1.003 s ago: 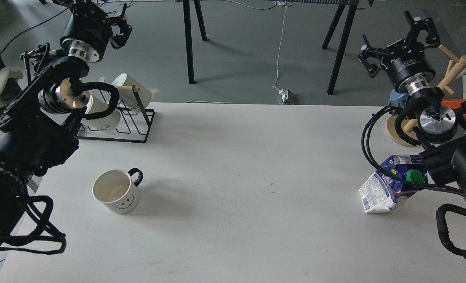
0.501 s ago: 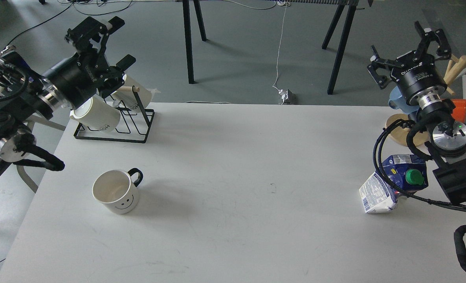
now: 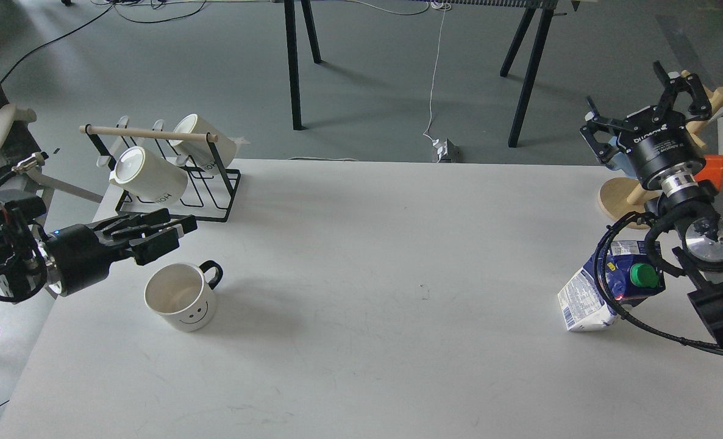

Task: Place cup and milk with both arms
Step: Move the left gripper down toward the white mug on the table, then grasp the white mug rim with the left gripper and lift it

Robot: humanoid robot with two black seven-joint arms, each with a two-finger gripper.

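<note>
1. Reaching in from the left edge of the head view, the left gripper [image 3: 175, 228] is held well above the table [image 3: 367, 256], its fingers side-on and overlapping; cannot tell how far they are parted. It holds nothing.
2. White smiley cup [image 3: 180, 297] stands upright on the near-left of the table, just beside and below the left gripper tips, not touching.
3. Right gripper [image 3: 648, 113] is raised at the far right, fingers spread wide, empty.
4. Milk carton [image 3: 608, 285] sits tilted at the right edge, green cap up, well apart from the right gripper.
5. Mug rack [image 3: 172, 167] stands far left.
</note>
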